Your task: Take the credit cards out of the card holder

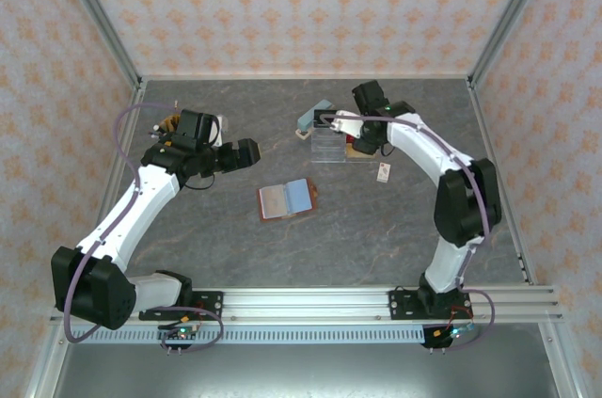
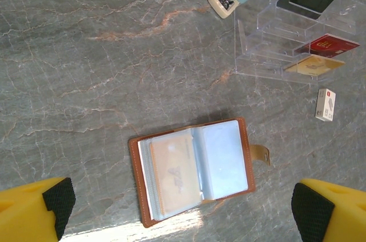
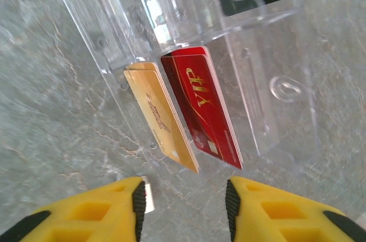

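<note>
While right gripper (image 3: pixel 184 199) and left gripper (image 2: pixel 184 205) both gaped, the left needed an edge-on pinch of the wallet (image 2: pixel 226 159)'s card (image 2: pixel 174 176).

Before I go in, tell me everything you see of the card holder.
The card holder is a small reddish-brown leather wallet, lying open and flat on the grey marbled table. Clear bluish sleeves fan inside; a tan card shows through the left stack, the right page looks empty. A tan strap tab juts from its right edge. Only the table touches it.

Pale wallpapered walls (image 1: pixel 301 12) with orange motifs around a grey marbled table (image 1: pixel 376 229), aluminium corner posts (image 1: pixel 99 17)
</note>
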`<state>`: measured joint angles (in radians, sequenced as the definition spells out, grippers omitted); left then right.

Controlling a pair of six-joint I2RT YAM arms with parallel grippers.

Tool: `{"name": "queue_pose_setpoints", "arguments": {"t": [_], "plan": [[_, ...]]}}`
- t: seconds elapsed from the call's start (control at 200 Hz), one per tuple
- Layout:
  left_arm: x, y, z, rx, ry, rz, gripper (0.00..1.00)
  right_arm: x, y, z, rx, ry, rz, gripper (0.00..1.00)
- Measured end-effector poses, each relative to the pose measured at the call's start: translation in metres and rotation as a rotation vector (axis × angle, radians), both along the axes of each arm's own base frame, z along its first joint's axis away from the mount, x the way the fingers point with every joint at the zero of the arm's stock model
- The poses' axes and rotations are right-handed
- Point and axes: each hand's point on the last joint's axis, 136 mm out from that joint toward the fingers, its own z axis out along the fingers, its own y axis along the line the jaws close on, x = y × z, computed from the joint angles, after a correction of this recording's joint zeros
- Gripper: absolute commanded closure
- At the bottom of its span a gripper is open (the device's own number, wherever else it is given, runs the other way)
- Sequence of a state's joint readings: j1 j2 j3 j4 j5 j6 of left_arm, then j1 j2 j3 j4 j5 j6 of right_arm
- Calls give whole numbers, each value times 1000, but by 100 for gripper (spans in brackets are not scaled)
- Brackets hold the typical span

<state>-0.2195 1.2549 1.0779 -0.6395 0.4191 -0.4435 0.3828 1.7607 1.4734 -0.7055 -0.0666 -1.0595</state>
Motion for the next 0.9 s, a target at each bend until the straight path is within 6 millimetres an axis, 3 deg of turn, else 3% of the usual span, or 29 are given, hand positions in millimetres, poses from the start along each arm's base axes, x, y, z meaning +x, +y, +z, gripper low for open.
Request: {"name": "queue_pose_setpoints", "arguments": {"t": [0.13,0.24,0.36,0.48,0.686,0.796,0.901], "plan": [[-2,0,-7,1,15,3,0,-10,10,36,166,-58,-133,70],[-4,1,-20,-1,44,11,0,-24,33,46,294,-70,-226,68],[-11,2,-38,-4,92,26,0,-47,71,36,441,-8,-359,66],[-18,1,-53,-23,129,38,0,-61,95,27,544,60,-526,64],[-27,-9,-68,-102,183,48,0,-85,146,-6,604,176,-719,61],[-31,-10,-75,-118,207,56,0,-99,165,-20,625,226,-791,61],[-31,-10,-81,-124,224,69,0,-99,172,-31,639,250,-856,57]]}}
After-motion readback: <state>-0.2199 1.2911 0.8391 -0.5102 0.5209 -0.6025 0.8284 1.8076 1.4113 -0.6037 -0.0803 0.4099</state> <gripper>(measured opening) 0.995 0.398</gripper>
